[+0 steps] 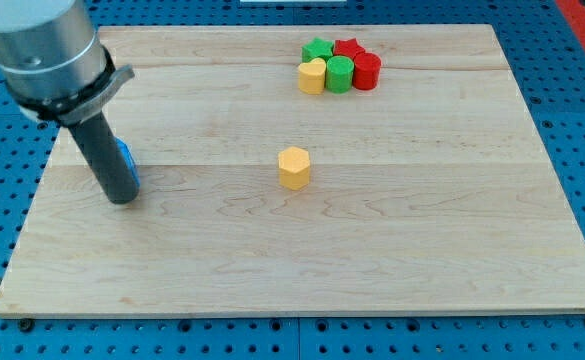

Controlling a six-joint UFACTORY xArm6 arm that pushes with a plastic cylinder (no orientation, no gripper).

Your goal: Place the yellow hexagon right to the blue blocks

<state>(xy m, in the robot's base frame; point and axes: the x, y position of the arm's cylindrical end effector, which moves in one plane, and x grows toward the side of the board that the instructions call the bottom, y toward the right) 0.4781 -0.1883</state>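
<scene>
- Yellow hexagon (294, 167): six-sided block, flat top, matte orange-yellow, standing alone near the middle of the surface (392, 250).
- Surface: pale wood board with visible grain and faint plank seams, lying on a blue perforated base (2, 220).
- Blue block (126, 160): at the view's left, mostly hidden behind the rod; only a thin blue edge shows, shape cannot be made out. Whether more than one blue block sits there cannot be told.
- My tip (122, 199): lower end of a dark round rod under a grey cylindrical housing, touching or just beside the blue block, well apart from the yellow hexagon.
- No fingers on this arm; nothing is held.
- Cluster at the view's top: green star (318, 48), red star (349, 48), yellow heart (312, 76), green cylinder (340, 73), red cylinder (367, 70), packed touching one another.
- Bare wood lies between the hexagon and the blue block.
</scene>
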